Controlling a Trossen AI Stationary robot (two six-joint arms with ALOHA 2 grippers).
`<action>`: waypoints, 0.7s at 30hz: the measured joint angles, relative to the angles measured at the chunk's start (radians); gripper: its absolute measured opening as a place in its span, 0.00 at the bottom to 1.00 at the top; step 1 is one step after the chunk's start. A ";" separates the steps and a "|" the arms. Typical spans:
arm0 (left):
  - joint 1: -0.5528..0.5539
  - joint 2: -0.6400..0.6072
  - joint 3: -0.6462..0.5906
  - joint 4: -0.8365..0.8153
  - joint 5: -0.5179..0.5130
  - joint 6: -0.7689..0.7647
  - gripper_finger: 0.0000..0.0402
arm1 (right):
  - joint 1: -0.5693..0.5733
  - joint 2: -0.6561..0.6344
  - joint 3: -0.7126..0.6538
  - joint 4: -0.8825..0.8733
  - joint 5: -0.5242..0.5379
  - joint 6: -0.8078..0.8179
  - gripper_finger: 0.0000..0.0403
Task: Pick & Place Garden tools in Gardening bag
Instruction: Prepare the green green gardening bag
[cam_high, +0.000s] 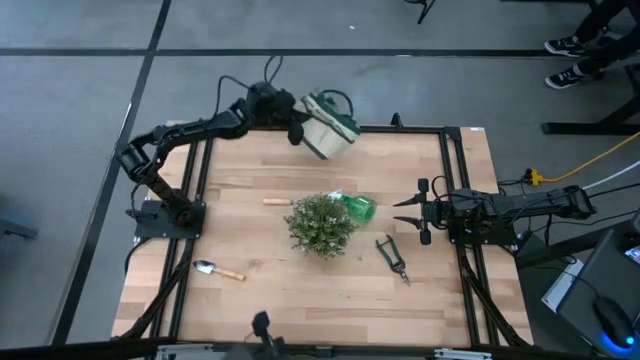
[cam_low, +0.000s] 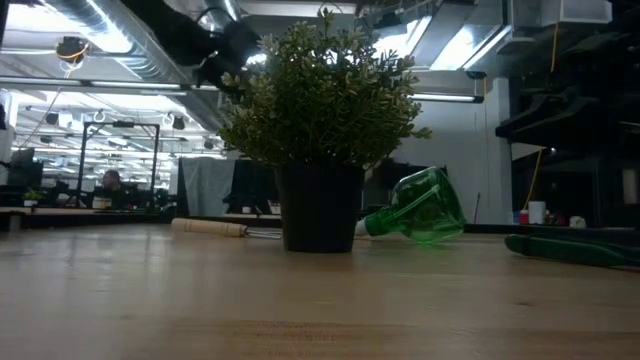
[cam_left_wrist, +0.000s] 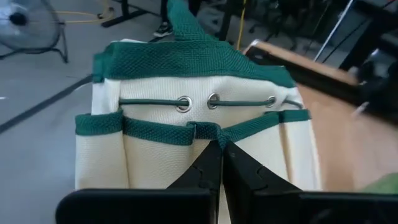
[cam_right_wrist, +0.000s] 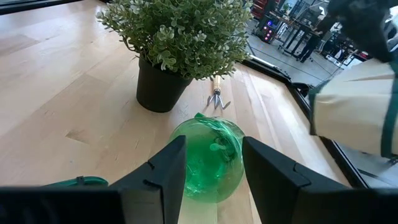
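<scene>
Zero tools bagged.
High: left gripper (cam_high: 297, 128) pinched gardening bag (cam_high: 331, 127) at far table edge; trowel (cam_high: 218, 270), shears (cam_high: 393, 256) on table.
Low: green tool (cam_low: 420, 208) beside plant (cam_low: 320, 130).
Left wrist: fingers (cam_left_wrist: 208, 171) clamped on bag trim.
Right wrist: right gripper (cam_right_wrist: 210, 163) spread before green tool.

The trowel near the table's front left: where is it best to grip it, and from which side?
Grip the trowel by its wooden handle, coming straight down from above. It lies flat with free table around it, and the handle looks straighter and easier to hold than the silver blade.
</scene>
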 joint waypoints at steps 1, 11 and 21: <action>-0.016 0.000 -0.028 0.039 0.000 -0.016 0.01 | 0.000 0.000 0.000 0.000 0.000 0.000 0.40; -0.175 0.001 -0.293 0.445 -0.138 -0.087 0.01 | 0.000 0.000 0.000 0.000 0.000 0.000 0.40; -0.319 0.001 -0.455 0.567 -0.267 -0.190 0.01 | 0.000 0.000 0.000 0.000 0.000 0.000 0.40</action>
